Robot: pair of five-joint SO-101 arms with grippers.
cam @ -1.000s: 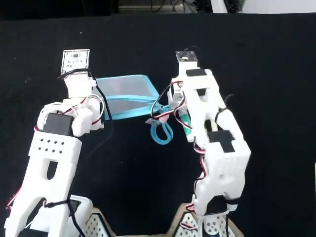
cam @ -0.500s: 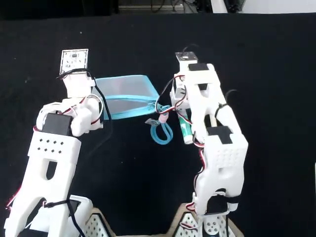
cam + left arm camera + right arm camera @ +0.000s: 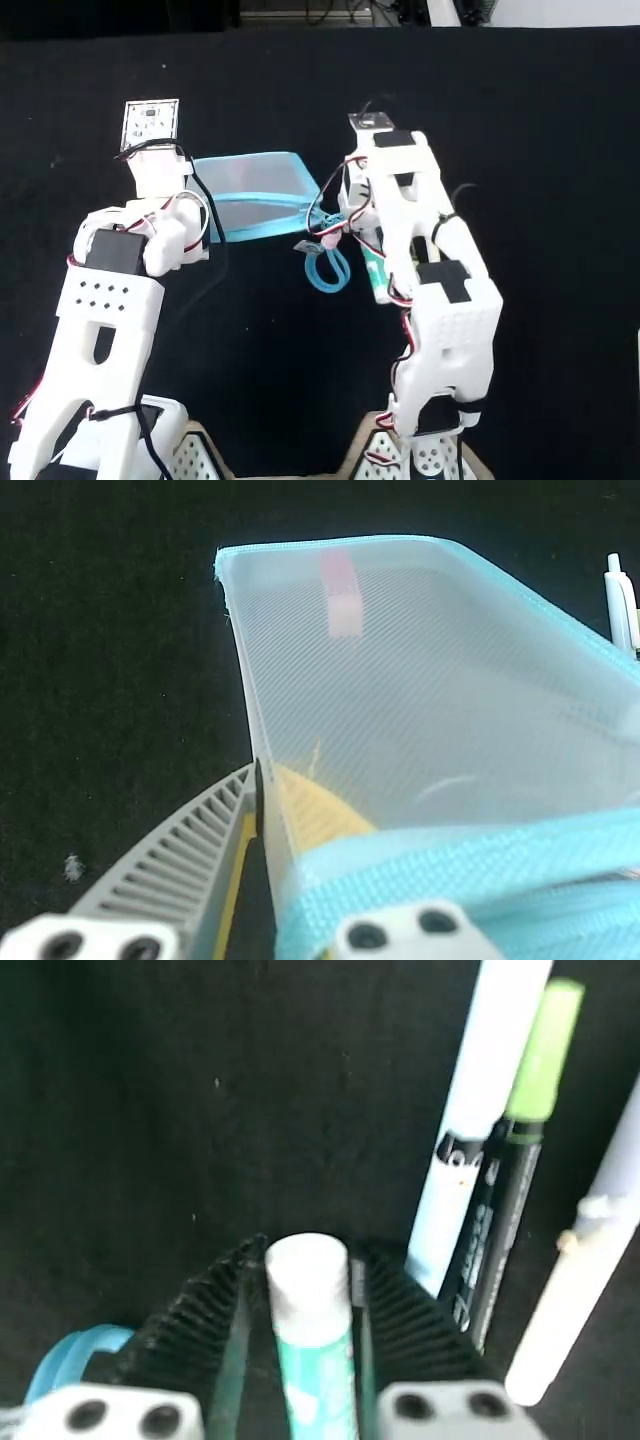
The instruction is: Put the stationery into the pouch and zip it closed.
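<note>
A translucent light-blue pouch (image 3: 257,193) lies on the black table, its zipper edge facing the arms. My left gripper (image 3: 268,792) is shut on the pouch's (image 3: 420,700) end, and it sits at that end (image 3: 200,220) in the high view. My right gripper (image 3: 305,1260) is shut on a teal tube with a white cap (image 3: 310,1305). The tube (image 3: 377,272) shows green under the right arm (image 3: 400,200). The pouch's blue cord loop lies just off its other end. A white pen (image 3: 472,1130), a green-capped marker (image 3: 518,1160) and another pale pen (image 3: 590,1250) lie beside the tube.
The table (image 3: 560,150) is a black cloth. A small white board sits on top of the left wrist. A pen tip (image 3: 622,600) shows past the pouch's far side. The pouch's blue cord loop (image 3: 70,1360) lies beside my right gripper.
The right arm has shifted slightly back toward its base, the teal tube moving with it. The left arm and the pouch have kept still.
</note>
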